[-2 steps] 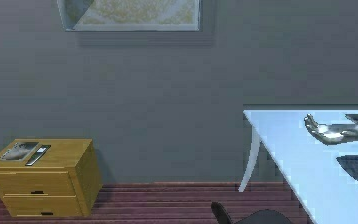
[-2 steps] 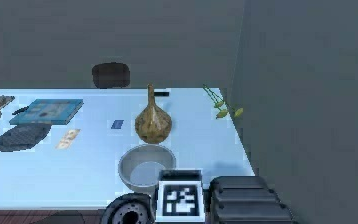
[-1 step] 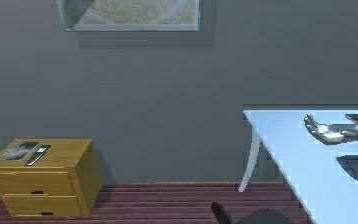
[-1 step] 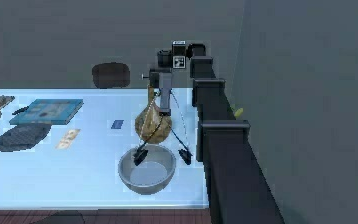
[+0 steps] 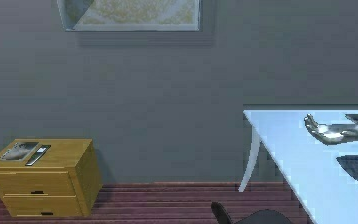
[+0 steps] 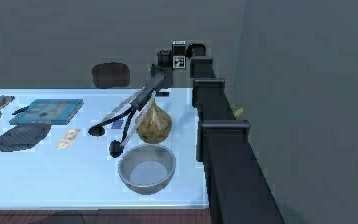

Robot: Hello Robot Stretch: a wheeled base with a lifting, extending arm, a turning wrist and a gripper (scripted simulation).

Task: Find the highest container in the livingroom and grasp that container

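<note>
A tan bulb-shaped vase [image 6: 154, 122] stands on the pale table [image 6: 177, 195] in the arm side view. Just in front of it, near the table's front edge, sits a grey bowl [image 6: 147, 169]. The dark arm [image 6: 219, 140] rises from the bottom edge along the table's right side. From its far end the gripper [image 6: 105, 138] slants down to the left past the vase, with its thin fingers [image 6: 115, 146] low over the tabletop beside the bowl. I cannot tell whether it holds anything.
On the table's left lie a blue flat book [image 6: 47, 110], a dark plate [image 6: 17, 138] and a small cream object [image 6: 72, 135]. A dark chair back [image 6: 112, 73] stands behind the table. The forward view has a yellow drawer cabinet [image 5: 47, 178], a white table [image 5: 297, 150] with a figurine [image 5: 332, 129], and a framed picture [image 5: 132, 14].
</note>
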